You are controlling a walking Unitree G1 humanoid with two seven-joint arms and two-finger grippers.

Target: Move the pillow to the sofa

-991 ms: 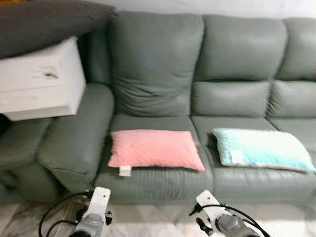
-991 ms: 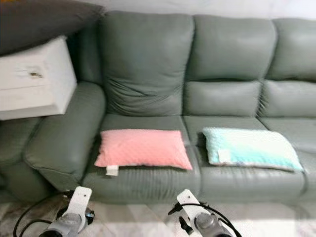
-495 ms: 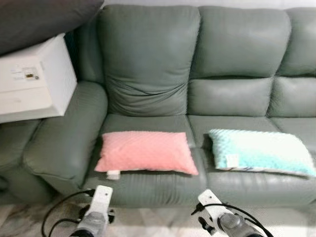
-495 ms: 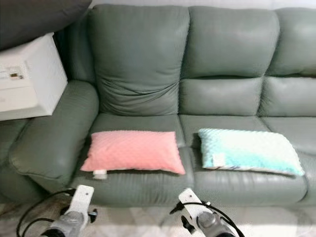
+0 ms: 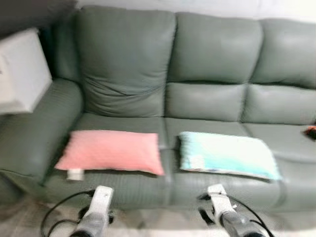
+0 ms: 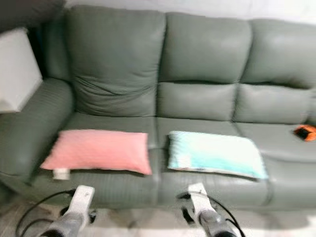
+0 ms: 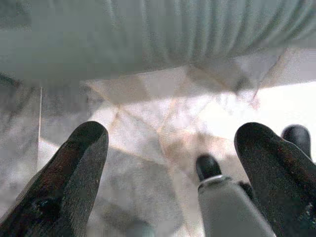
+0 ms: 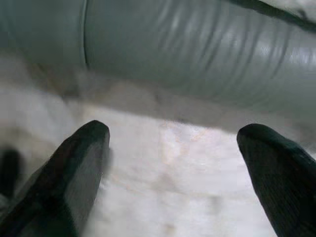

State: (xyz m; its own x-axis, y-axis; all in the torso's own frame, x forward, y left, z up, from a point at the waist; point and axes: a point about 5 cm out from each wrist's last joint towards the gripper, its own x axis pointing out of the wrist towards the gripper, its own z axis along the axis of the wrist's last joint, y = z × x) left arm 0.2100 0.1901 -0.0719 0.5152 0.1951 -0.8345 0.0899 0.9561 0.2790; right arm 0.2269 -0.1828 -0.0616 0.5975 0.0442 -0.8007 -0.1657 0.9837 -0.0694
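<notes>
A pink pillow [image 5: 111,150] lies flat on the left seat of the grey-green sofa [image 5: 207,59]. Beside it, on the middle seat, lies a teal and white pillow [image 5: 224,154]. Both my arms hang low in front of the sofa's base, the left arm [image 5: 96,212] below the pink pillow and the right arm [image 5: 222,210] below the teal one. My left gripper [image 7: 173,173] is open over the pale floor with nothing between its fingers. My right gripper [image 8: 173,173] is open too, empty, pointing at the sofa's lower front.
A white box [image 5: 19,69] sits on the sofa's left armrest. A small orange object [image 6: 305,132] lies on the right seat. Pale marbled tile floor [image 7: 148,113] runs along the sofa's front. The picture is somewhat blurred.
The whole picture has shifted left, so the camera has turned right. The orange object has come into view at the right. The pillows lie as before and both arms stay low.
</notes>
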